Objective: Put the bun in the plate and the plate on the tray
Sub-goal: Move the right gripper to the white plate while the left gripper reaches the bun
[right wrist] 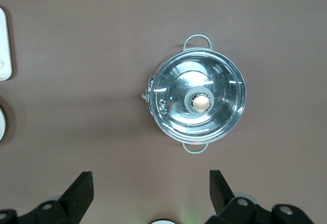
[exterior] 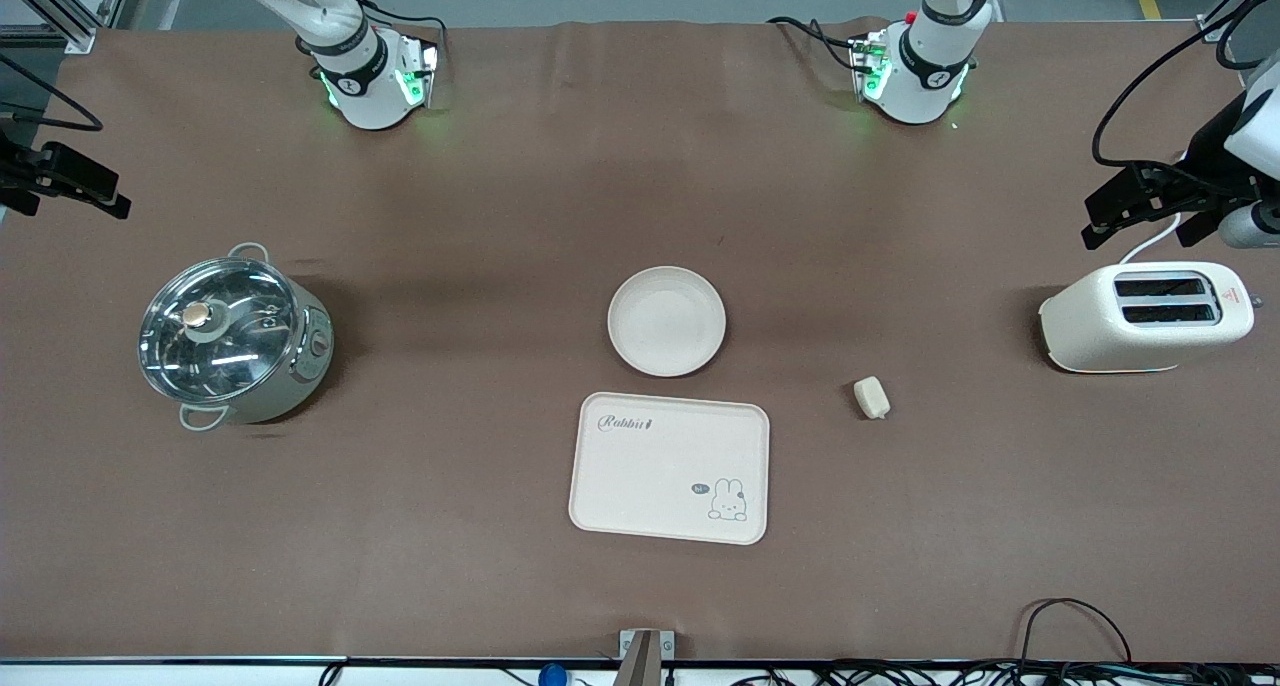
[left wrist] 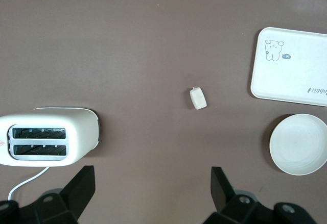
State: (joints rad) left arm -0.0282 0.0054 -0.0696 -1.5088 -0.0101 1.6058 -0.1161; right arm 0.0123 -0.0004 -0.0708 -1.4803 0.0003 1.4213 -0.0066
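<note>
Meanwhile bun (exterior: 871, 397) lying apart from plate (exterior: 667, 321), tray (exterior: 669, 468)

You have a matt brown table covering (exterior: 500, 216), smooth with faint creases. The round cream plate (exterior: 667, 321) and cream rectangular tray (exterior: 669, 468) look like matt plastic. The small pale bun (exterior: 872, 397) has a soft, dull surface. The pot (exterior: 235, 341) shows shiny metal under a glossy glass lid; the cream toaster (exterior: 1145, 316) is smooth, lightly glossy plastic.

I see a small cream bun (exterior: 871, 397) alone on the tabletop, an empty round plate (exterior: 667, 321), and the rabbit-printed tray (exterior: 669, 468) just nearer the camera.
</note>
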